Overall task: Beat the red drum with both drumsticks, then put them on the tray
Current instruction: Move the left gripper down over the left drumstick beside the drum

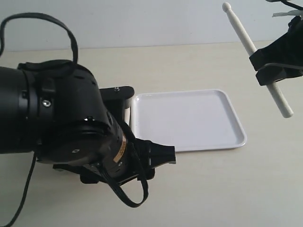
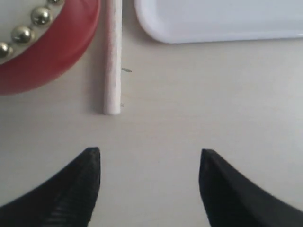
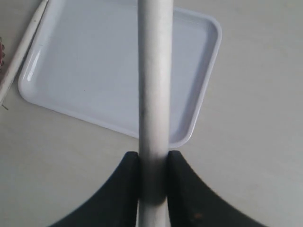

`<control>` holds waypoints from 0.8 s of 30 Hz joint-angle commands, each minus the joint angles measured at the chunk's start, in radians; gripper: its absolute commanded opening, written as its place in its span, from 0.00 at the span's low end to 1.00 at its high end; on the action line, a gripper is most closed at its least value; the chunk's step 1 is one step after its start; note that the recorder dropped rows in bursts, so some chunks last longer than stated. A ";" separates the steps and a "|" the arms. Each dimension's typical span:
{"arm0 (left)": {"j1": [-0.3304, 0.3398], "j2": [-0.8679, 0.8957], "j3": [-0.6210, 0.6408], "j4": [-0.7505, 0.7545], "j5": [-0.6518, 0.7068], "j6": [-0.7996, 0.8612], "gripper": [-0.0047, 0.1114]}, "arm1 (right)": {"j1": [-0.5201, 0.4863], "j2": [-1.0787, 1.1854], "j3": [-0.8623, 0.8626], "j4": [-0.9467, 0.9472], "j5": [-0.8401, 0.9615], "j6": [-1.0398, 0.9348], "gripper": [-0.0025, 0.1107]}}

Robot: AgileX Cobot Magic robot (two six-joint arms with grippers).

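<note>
Right claw (image 1: 275,71) clamped on stick (image 1: 246,40), raised beside tray (image 1: 189,120). Left claw (image 2: 149,152) apart above tabletop (image 2: 189,104); second stick (image 2: 112,56) lies between drum (image 2: 52,52) and tray. Judged light, rigid, smooth, may roll: grip mid-shaft.

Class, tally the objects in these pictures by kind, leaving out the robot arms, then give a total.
drumsticks: 2
red drum: 1
white tray: 1
Total: 4

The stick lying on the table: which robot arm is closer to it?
Left. The left fingers, open, hover just short of the stick beside the red drum. The right fingers are high up past the tray, clamped on the other stick.
</note>
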 commanded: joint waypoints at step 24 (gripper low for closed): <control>0.038 0.149 0.003 0.103 -0.006 -0.073 0.55 | 0.002 -0.006 -0.008 0.021 0.012 -0.026 0.02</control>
